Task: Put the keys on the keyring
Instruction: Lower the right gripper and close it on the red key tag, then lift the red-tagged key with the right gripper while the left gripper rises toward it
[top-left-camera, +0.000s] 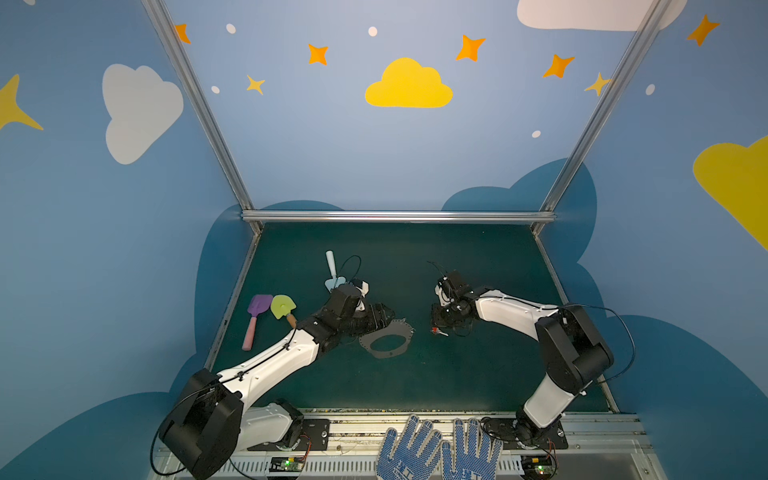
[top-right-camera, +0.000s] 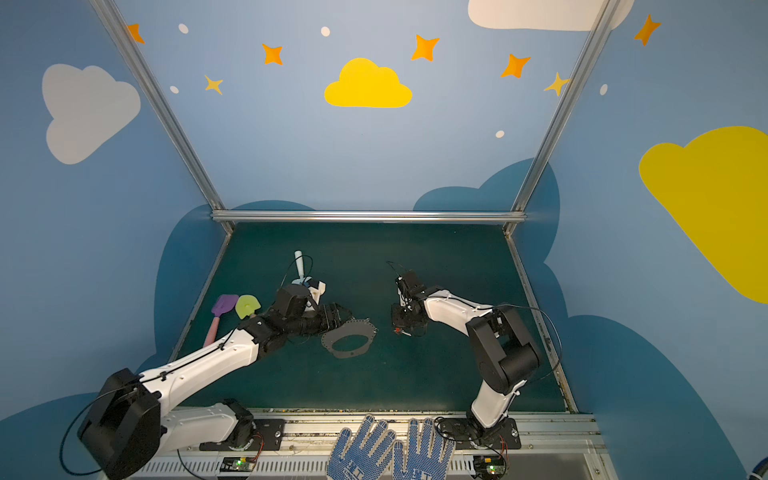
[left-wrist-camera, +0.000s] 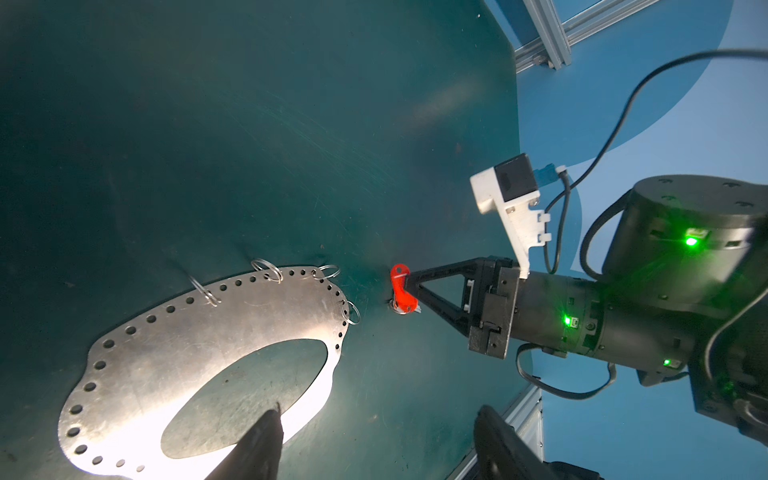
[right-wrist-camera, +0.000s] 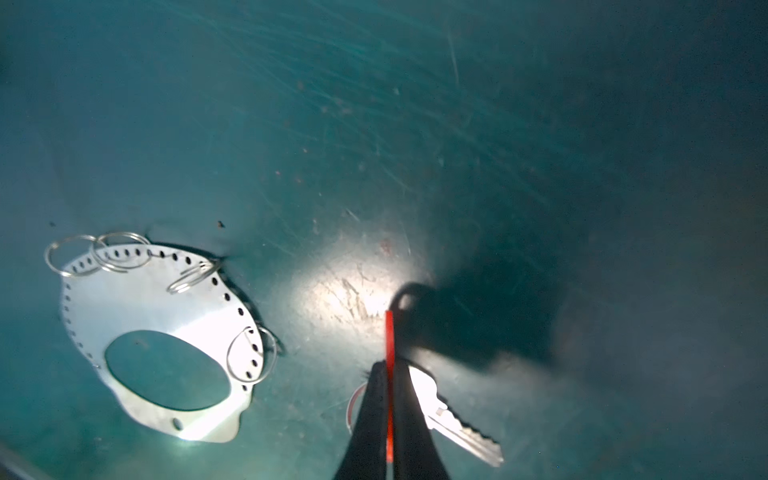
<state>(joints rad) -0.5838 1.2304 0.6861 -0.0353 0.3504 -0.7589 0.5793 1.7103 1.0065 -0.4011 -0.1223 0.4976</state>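
Now my right tool (right-wrist-camera: 388, 368) is clenched on the key (right-wrist-camera: 389, 332). It pinches the red-orange plastic head edge-on, and the silver toothed blade slants beside it, seemingly resting on the table (right-wrist-camera: 415, 166). The key is near the keyring (right-wrist-camera: 145, 299) but not touching it. The keyring is a flat grey oval plate with a large hole, small rim holes and wire rings. My left tool (left-wrist-camera: 380, 411) hangs released over the plate's edge. Any stamping on the key is too blurred to read.

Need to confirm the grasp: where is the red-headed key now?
In both top views the key is right of centre over the green mat, its red head pinched in the right gripper, just right of the keyring and clear of it.
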